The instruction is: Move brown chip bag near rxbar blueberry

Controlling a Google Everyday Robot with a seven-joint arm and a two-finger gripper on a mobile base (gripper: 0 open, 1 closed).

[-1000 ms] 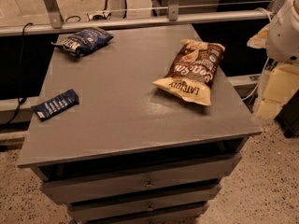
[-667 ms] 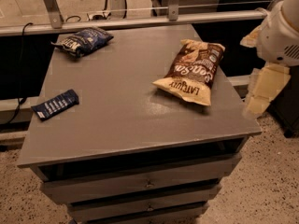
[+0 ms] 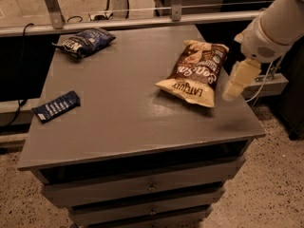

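1. The gripper (image 3: 235, 82) has come in from beyond the worktop's (image 3: 128, 127) right edge. It now hangs over the right side of the worktop, just beside the brown bag's (image 3: 192, 72) right edge and pointing down.
2. A thin strip of worktop shows between gripper and bag, so they look apart. The jaws are apart.
3. The brown bag has not shifted. It lies flat on the right half of the worktop, one cream end toward the front and the other toward the back rail.
4. The rxbar (image 3: 57, 106) also lies where it was, flat at the left front edge, well apart from the brown bag. Most of the bare worktop lies between them.
5. The blue bag (image 3: 85, 42) sits unchanged at the back left corner, clear of the straight path from brown bag to rxbar.
6. My reading is that this is the approach, not yet the grasp, and none of the carry is done.
7. The next move likely calls for a short shift left over the bag and a descent onto its crinkly body. A pinch at the very edge could slip.
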